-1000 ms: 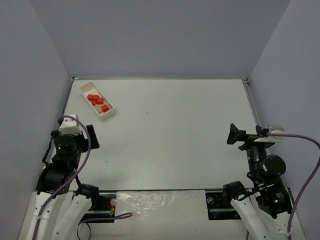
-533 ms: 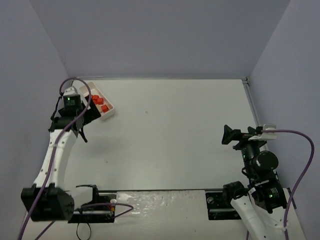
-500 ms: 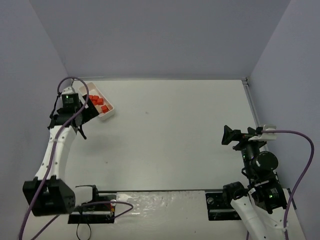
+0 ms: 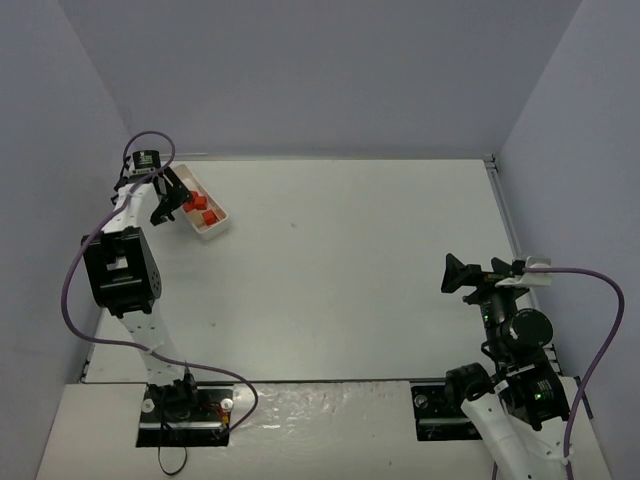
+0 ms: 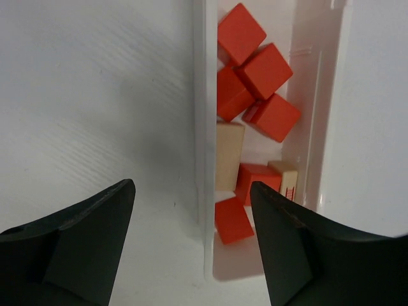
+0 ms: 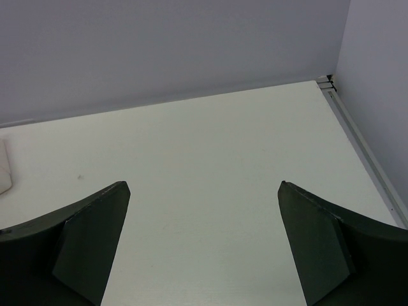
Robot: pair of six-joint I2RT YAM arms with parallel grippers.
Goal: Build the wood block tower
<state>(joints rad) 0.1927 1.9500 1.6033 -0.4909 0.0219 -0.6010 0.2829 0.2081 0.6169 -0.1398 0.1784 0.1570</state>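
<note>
we have no tower yet: the wood blocks (image 5: 264,70) lie loose inside the white tray (image 5: 201,95), which sits at the bench's (image 4: 350,260) far left corner. most are red, with a tan block (image 5: 229,156) against one long wall of the tray. our left pincer (image 5: 191,191) hangs over the tray's near end, jaws apart and holding nothing. it straddles that same long wall, so one finger is outside the tray. closing here would likely catch the wall. we'd shift it inward until both fingers sit inside the tray, pick one of the two red cubes (image 5: 233,220) at the tray's near end, square the jaws to its faces and come straight down. our right pincer (image 6: 204,185) stands wide and empty, well apart from the tray.
</note>
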